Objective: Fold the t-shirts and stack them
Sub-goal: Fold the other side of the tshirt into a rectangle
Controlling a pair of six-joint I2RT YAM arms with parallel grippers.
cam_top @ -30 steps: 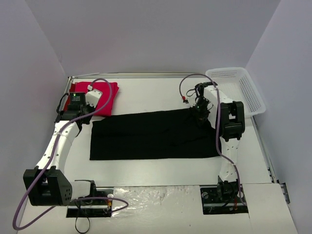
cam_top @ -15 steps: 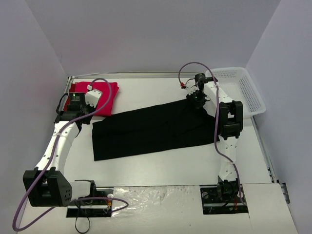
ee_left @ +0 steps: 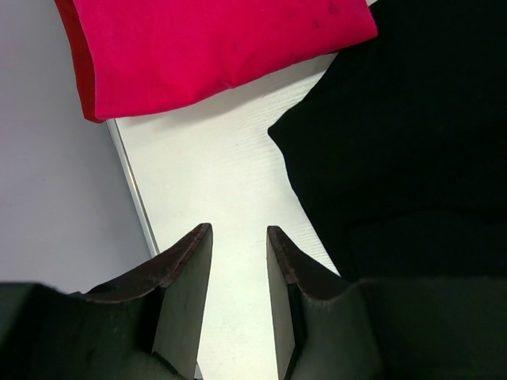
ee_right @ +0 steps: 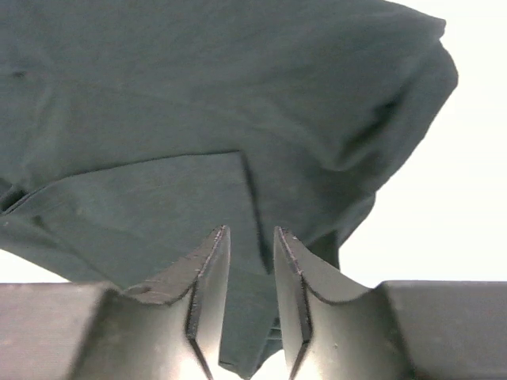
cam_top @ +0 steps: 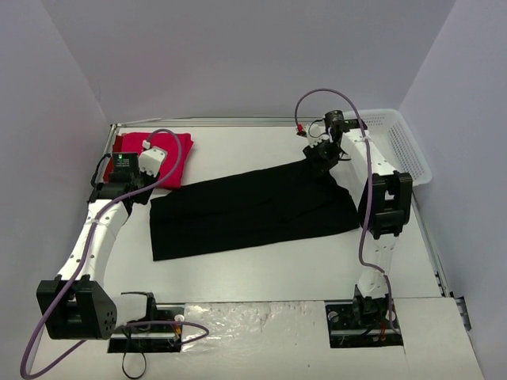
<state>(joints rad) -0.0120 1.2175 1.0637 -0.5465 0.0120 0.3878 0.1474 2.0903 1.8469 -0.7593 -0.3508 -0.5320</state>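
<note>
The black t-shirt (cam_top: 253,210) lies folded into a long band across the table, its right end slanted toward the back. My right gripper (cam_top: 320,157) hovers over that far right corner. In the right wrist view the right gripper (ee_right: 251,231) is open, with the black t-shirt (ee_right: 198,119) lying slack beneath its fingers. The red t-shirt (cam_top: 173,155) sits folded at the back left. My left gripper (cam_top: 127,188) is near the black shirt's left end. In the left wrist view the left gripper (ee_left: 239,229) is open over bare table, between the red t-shirt (ee_left: 206,47) and the black t-shirt (ee_left: 404,142).
A white mesh basket (cam_top: 372,114) stands at the back right, just behind the right arm. A metal rail (ee_left: 131,182) runs along the table's left edge beside the left gripper. Grey walls close in on three sides.
The right gripper dragged the black shirt's right end toward the back, skewing the band, then opened its jaws on the cloth. The left arm barely moved.
</note>
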